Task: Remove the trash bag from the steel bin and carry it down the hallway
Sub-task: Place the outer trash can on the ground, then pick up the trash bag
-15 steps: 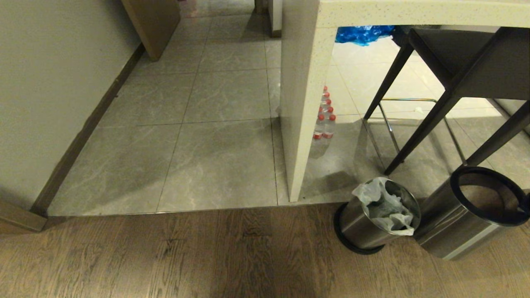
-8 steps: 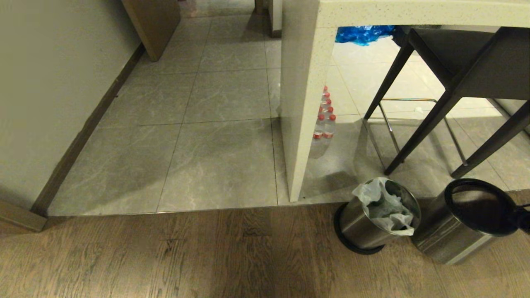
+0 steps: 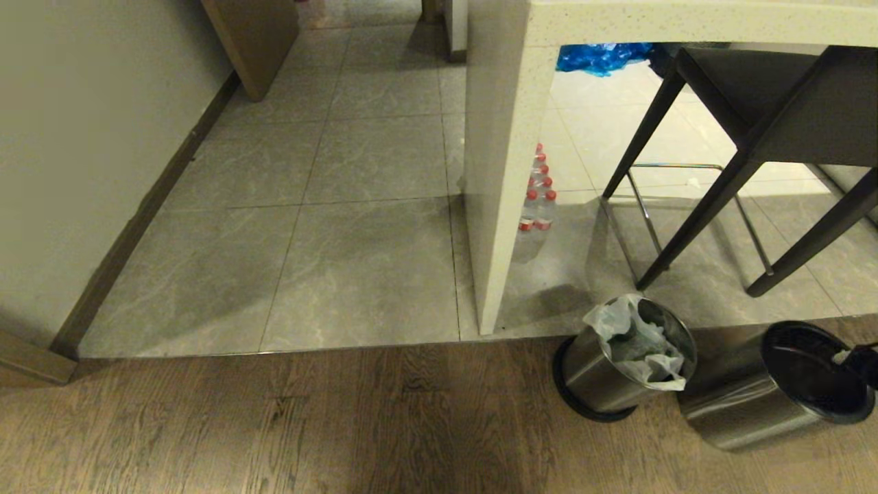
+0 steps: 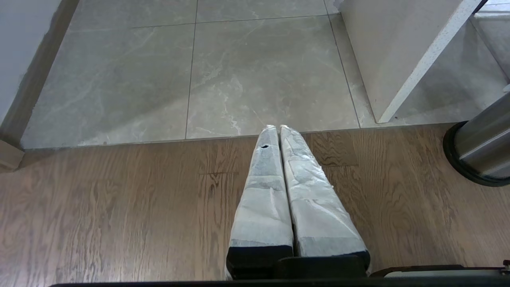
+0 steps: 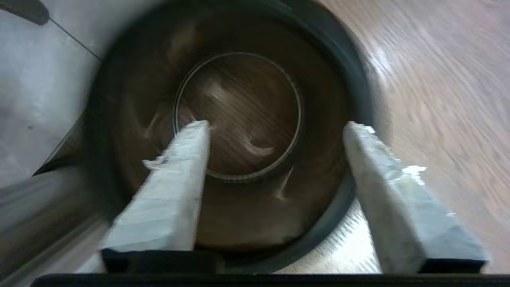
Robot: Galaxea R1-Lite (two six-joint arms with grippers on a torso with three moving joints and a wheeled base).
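Clearance comes first: the right gripper [image 5: 275,126], jaws spread wide astride the black rim of the hollow steel shell [image 3: 754,405] and clamping nothing, should, I judge, back straight off that leaning shell so it does not knock it into the steel bin [image 3: 597,374] just at its 9 o'clock. The trash bag [image 3: 641,339] sits crumpled in that bin's mouth, at about 4 o'clock in the head view, so the grasp is best a pinch on bunched film near the rim, then a straight lift. The left gripper [image 4: 275,129] hangs parked over the wood floor [image 4: 119,207], its 2 fingers pressed together.
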